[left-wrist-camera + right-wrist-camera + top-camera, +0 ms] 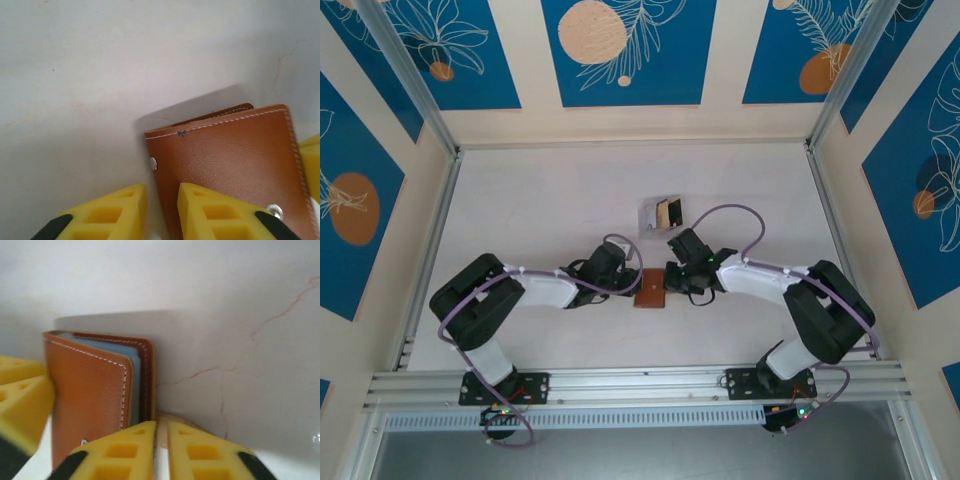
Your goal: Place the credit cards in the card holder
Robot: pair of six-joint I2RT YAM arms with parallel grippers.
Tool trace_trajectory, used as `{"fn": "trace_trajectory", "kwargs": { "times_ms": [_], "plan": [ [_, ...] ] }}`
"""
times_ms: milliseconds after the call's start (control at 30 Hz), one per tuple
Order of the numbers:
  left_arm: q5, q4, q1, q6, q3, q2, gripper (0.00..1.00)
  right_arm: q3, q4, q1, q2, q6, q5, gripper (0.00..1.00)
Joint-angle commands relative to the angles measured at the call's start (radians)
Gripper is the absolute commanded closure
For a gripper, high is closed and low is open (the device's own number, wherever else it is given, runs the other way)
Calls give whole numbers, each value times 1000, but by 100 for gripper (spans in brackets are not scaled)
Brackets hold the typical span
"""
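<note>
The card holder [650,289], reddish-brown leather, lies on the white table between my two grippers. In the left wrist view the card holder [230,160] shows its stitched cover and snaps. My left gripper [162,192] stands slightly open, one finger resting over the cover's edge and the other over bare table. In the right wrist view the card holder [95,400] gapes a little, showing its blue inside. Beside its right edge, my right gripper [161,422] is closed to a thin slit. Credit cards [669,211], tan and dark, stand behind.
A small clear box [655,215] behind the card holder holds the spare cards. Both arms [520,295] reach inward from the near rail [640,385]. Aluminium frame posts and patterned walls bound the table on the left, right and far sides.
</note>
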Motion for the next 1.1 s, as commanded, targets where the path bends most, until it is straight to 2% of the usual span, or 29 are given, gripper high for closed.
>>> {"fn": "trace_trajectory", "kwargs": {
  "times_ms": [0, 133, 400, 600, 700, 833, 1067],
  "plan": [
    [33, -48, -34, -10, -21, 16, 73, -14, 63, 8, -70, -2, -92, 77],
    [55, -23, -36, -34, -29, 1, 68, -26, 88, 5, -104, -2, -125, 67],
    [79, 16, -42, -87, -61, -57, 53, -25, 159, 1, -57, 8, -199, 64],
    [-27, -127, -42, -163, -81, -132, 40, 8, 132, 25, -37, 6, -160, 63],
    [-79, -198, -41, -194, -97, -174, 37, 31, 112, 44, -14, 1, -136, 63],
    [-94, -236, -41, -216, -120, -228, 30, 59, 89, 72, 26, -2, -97, 64],
    [-153, -372, -20, -297, -184, -378, 27, 110, 61, 122, 125, -8, -32, 63]
  ]
}}
